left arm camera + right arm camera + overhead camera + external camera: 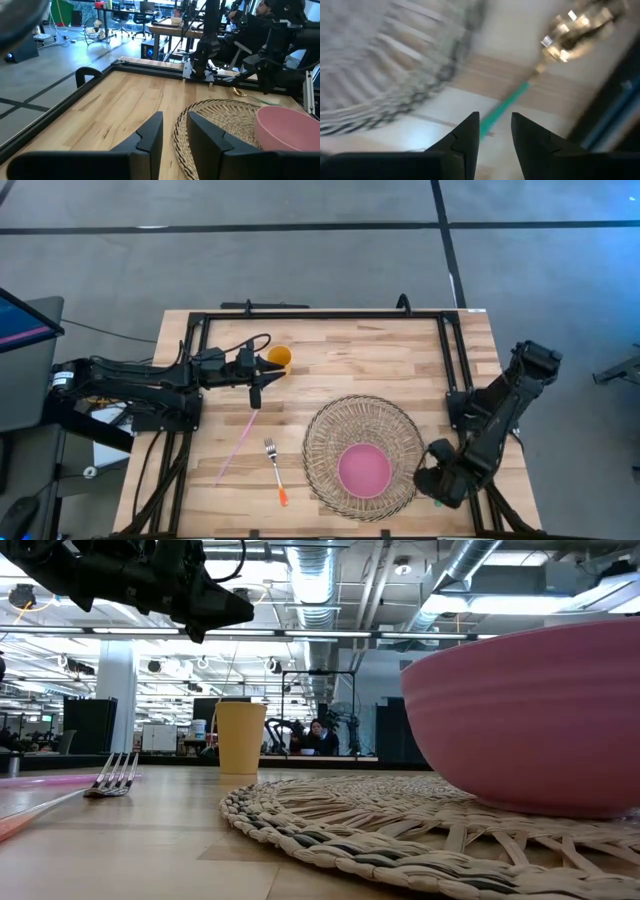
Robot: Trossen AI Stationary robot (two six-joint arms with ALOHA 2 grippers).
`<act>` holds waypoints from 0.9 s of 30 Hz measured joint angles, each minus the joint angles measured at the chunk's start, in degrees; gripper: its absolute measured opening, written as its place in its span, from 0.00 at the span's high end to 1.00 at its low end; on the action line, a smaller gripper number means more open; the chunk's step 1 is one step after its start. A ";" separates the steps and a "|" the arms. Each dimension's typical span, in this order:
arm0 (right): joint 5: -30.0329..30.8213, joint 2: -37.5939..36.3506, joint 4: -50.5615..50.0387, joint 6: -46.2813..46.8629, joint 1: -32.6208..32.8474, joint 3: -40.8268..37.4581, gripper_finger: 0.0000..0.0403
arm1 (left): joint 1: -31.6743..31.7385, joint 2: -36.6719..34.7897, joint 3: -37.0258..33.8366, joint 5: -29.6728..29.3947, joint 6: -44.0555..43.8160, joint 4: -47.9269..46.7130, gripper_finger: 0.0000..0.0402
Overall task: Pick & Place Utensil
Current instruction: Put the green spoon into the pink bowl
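Observation:
A utensil with a green handle [507, 102] and a gold head [570, 35] lies flat on the table just off the woven mat's right edge, seen small in the high view [437, 502]. My right gripper [495, 131] hovers low over it, open, one finger on each side of the handle's near end. My left gripper [255, 388] is open and held above the table beside a yellow cup [279, 358]; the low view shows it high up [205, 602]. A fork with an orange handle [275, 470] and a pink stick [238, 445] lie on the wood.
A round woven mat [330, 430] carries a pink bowl [363, 468] near the table's front. A black frame [320, 314] borders the far edge and sides. Bare wood lies between the cup and the mat. People sit in the room beyond [318, 735].

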 joint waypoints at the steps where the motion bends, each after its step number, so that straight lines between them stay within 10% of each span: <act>1: -0.81 0.78 0.00 0.86 0.46 0.00 0.73 | 0.00 0.00 0.00 0.01 0.00 -0.01 0.78; 27: -9.70 7.92 4.92 -2.38 -2.18 -4.94 0.75 | 0.00 0.00 0.00 -0.01 1.52 0.22 0.78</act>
